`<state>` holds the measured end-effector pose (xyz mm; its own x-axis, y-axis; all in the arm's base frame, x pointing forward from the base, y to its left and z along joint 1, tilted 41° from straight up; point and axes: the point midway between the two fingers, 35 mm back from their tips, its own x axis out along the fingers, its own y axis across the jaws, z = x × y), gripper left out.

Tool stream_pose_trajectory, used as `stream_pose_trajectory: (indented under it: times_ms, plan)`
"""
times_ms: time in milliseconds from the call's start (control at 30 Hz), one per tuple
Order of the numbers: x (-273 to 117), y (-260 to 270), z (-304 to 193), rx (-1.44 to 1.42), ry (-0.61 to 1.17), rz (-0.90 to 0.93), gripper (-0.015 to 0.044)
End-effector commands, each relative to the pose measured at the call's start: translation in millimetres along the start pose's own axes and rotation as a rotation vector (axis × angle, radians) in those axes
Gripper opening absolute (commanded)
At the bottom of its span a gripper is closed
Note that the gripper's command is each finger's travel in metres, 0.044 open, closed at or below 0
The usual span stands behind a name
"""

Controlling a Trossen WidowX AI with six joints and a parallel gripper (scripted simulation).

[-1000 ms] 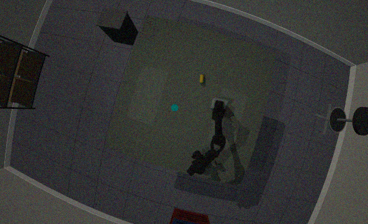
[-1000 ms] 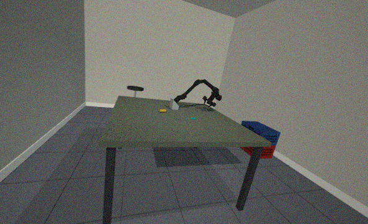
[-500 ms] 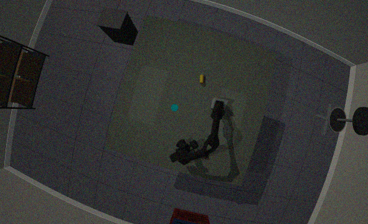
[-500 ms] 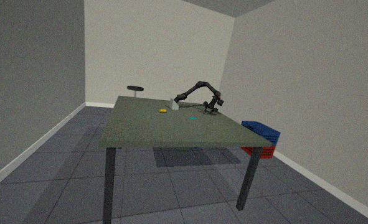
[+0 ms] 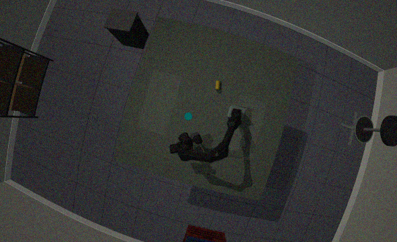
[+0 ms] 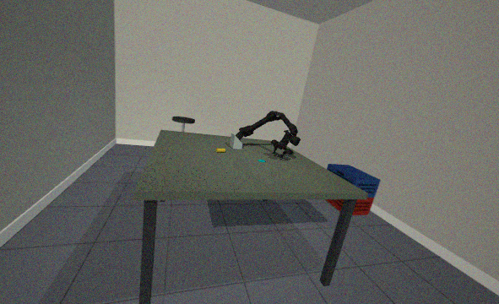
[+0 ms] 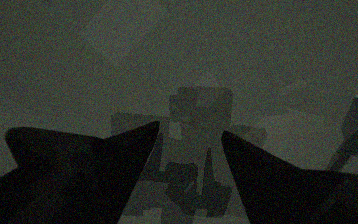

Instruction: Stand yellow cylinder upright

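Note:
The yellow tall cylinder (image 5: 217, 85) (image 6: 220, 150) lies on its side on the table (image 5: 252, 64) (image 6: 198, 177). The cyan circle (image 5: 188, 116) (image 6: 262, 160) is a small flat disc on the table, with nothing on it. My gripper (image 6: 279, 154) (image 7: 190, 130) is open and empty, its fingers wide apart in the wrist view. It hangs above the table beside the circle, on the side away from the cylinder. The wrist view shows neither the cylinder nor the circle, only table surface and shadows between and beyond the fingers.
The arm's pale base mount (image 6: 236, 143) stands on the table between the cylinder and the raised arm. Off the table are a round-topped stool (image 5: 391, 131) (image 6: 183, 120), a shelf (image 5: 1, 84) and stacked blue and red crates (image 6: 359, 179).

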<state>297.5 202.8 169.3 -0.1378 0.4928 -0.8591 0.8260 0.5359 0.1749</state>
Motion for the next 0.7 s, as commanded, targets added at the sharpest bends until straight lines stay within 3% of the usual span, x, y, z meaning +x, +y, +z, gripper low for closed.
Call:
stream_pose_trajectory:
  times_ms: [0,667]
  plan:
    - [0,-6,48,0.043,-0.023,-0.003,0.0309]
    - [-18,-99,234,0.243,-0.048,0.028,0.0309]
